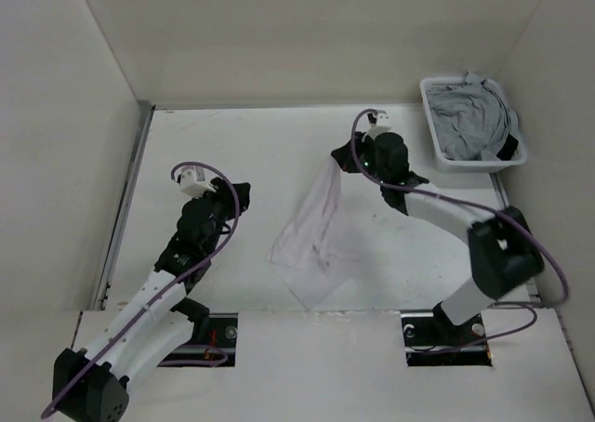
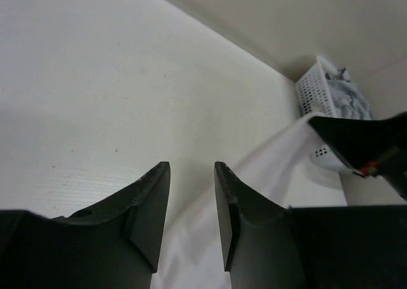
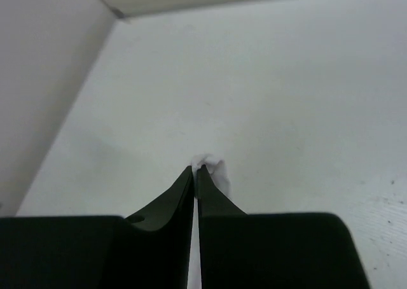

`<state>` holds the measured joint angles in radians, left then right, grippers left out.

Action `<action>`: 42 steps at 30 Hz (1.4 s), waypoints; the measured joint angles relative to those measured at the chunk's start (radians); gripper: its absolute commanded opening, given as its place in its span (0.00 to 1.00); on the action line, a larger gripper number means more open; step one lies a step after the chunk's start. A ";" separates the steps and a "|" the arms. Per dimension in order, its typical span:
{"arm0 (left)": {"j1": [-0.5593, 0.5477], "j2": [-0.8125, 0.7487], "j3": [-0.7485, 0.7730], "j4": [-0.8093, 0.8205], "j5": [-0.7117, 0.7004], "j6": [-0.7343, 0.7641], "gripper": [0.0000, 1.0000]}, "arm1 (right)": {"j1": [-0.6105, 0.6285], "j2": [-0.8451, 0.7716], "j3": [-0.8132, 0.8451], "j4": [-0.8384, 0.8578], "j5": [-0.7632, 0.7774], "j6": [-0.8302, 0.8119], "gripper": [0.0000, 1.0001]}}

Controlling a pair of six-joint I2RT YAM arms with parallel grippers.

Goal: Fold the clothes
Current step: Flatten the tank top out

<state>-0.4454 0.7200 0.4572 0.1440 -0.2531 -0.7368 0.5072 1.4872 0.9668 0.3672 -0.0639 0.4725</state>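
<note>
Left gripper: jaws standing apart, nothing between them, out over the left half of the table.
Right gripper: pinched tight on one corner of the white garment, holding it up.
White garment: mid-table, rest draped down toward the near edge.
Basket: far right corner, grey garment inside.

No writing, label, brand mark, number or sign can be read in any of the three views.
</note>
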 measured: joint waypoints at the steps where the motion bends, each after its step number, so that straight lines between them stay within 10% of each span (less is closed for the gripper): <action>1: -0.001 0.020 -0.001 -0.006 -0.005 -0.002 0.35 | -0.035 0.097 0.019 0.012 -0.039 0.032 0.19; 8: -0.056 0.125 -0.037 -0.011 -0.027 -0.013 0.39 | -0.168 0.379 0.233 -0.022 -0.132 0.192 0.50; 13: -0.177 0.211 -0.106 -0.016 -0.022 -0.018 0.37 | -0.077 0.146 0.133 -0.053 -0.059 0.161 0.08; 17: -0.374 0.289 -0.131 -0.021 -0.039 -0.012 0.36 | 0.082 -0.058 -0.111 -0.061 0.032 0.160 0.06; 25: -0.652 0.542 0.037 -0.012 -0.237 0.143 0.50 | 0.243 -0.283 -0.532 -0.288 0.273 0.314 0.45; 32: -0.655 0.753 0.156 0.017 -0.278 0.256 0.54 | 0.289 -0.364 -0.591 -0.341 0.418 0.455 0.52; 37: -0.651 0.830 0.193 0.011 -0.290 0.320 0.45 | 0.289 -0.349 -0.591 -0.341 0.435 0.490 0.53; 42: -0.637 0.859 0.232 0.010 -0.302 0.356 0.11 | 0.289 -0.276 -0.578 -0.330 0.422 0.490 0.37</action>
<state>-1.0821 1.5791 0.6888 0.1535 -0.5552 -0.3805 0.7963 1.2110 0.3893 0.0376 0.3580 0.9627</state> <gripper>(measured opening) 0.180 0.479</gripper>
